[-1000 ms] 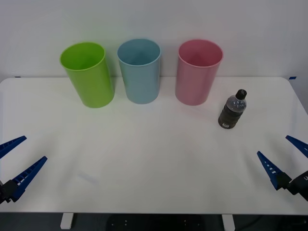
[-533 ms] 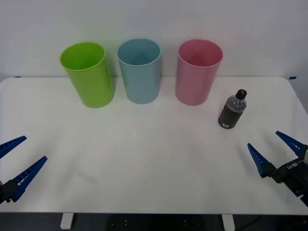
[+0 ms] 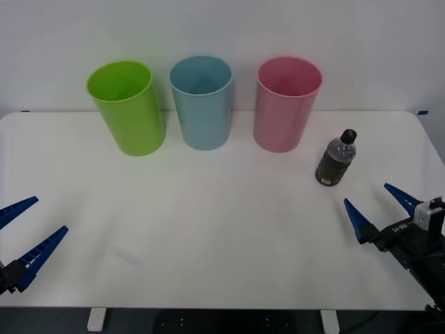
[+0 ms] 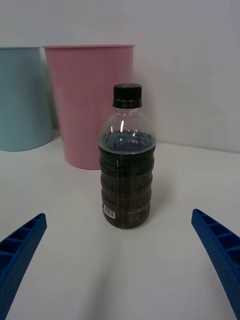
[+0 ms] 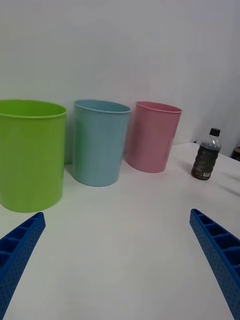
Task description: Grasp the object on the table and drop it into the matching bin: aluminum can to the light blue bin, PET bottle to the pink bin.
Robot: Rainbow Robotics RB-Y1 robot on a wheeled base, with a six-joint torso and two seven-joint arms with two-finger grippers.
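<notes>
A small PET bottle (image 3: 336, 159) with dark contents and a black cap stands upright on the white table (image 3: 222, 229), just right of the pink bin (image 3: 285, 104). The light blue bin (image 3: 201, 102) stands left of the pink one. My right gripper (image 3: 375, 203) is open near the table's right front, a short way in front of the bottle and apart from it. In the right wrist view the bottle (image 4: 125, 170) stands centred beyond the open fingers, with the pink bin (image 4: 87, 105) behind it. At the left front edge, my left gripper (image 3: 19, 233) waits open.
A lime green bin (image 3: 126, 106) stands left of the light blue bin along the back of the table. A white wall rises right behind the bins. The table's right edge runs close to my right arm.
My right gripper has moved left and forward toward the bottle. The left arm, the bottle and the bins have stayed put.
</notes>
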